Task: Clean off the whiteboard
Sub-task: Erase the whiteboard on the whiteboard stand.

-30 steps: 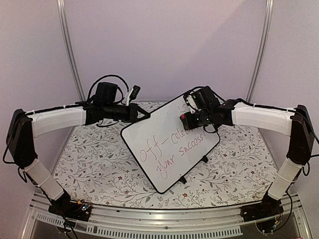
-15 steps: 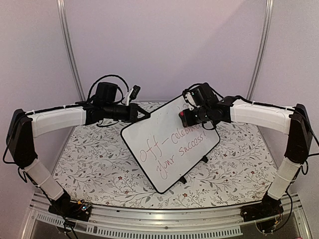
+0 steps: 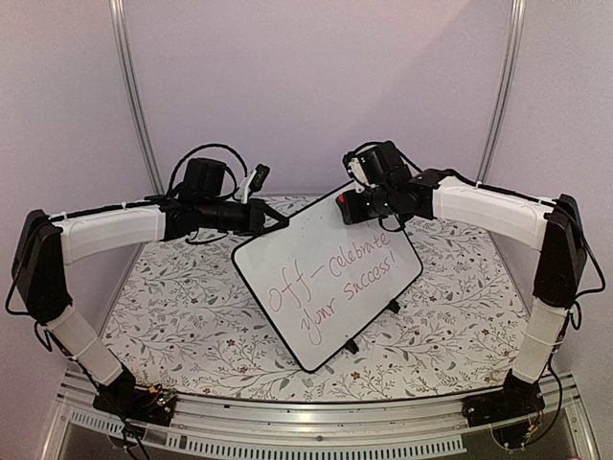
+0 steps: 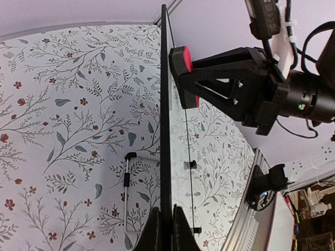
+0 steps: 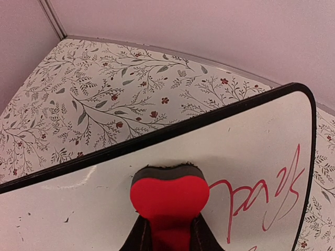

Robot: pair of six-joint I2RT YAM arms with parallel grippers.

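The whiteboard stands tilted on the table, white with a thin black rim and red handwriting across it. My left gripper is shut on its upper left edge; in the left wrist view the board's rim shows edge-on between my fingers. My right gripper is shut on the red eraser and presses its dark felt face against the board near the top corner. In the right wrist view the eraser sits just below the rim, with red writing to its right.
The table has a floral-patterned cover. A wire stand props the board from behind. The aluminium rail runs along the near edge. Pale walls enclose the back and sides.
My right gripper with the eraser has moved up the board to its top corner. More of the word "celebrate" now shows. The left arm and board have not moved.
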